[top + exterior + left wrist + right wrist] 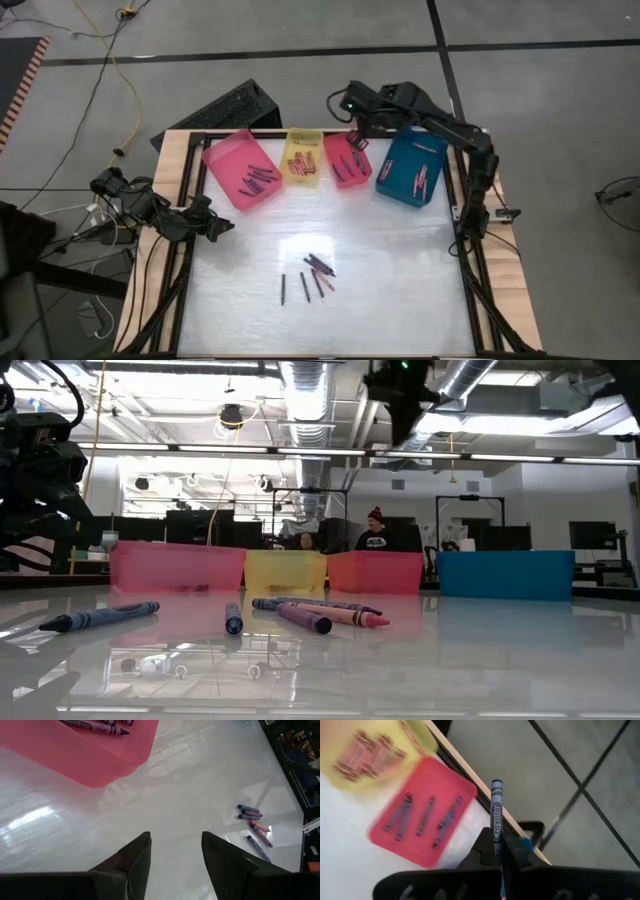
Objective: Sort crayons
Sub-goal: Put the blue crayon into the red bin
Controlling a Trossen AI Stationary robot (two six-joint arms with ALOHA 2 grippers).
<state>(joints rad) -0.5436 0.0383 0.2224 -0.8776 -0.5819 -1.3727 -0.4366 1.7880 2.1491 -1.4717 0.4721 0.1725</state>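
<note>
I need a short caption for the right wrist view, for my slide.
Right claw shut on a dark blue crayon, poised above the red plastic tray holding similar dark crayons.

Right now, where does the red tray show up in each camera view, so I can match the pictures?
High view: the red tray sits at the table's far edge, between the yellow tray and the blue tray.
Low view: the red tray stands right of centre, between the same two trays.
Left wrist view: not in it.
Right wrist view: the red tray lies beside the yellow tray.
Shared landmark: the yellow tray.
</note>
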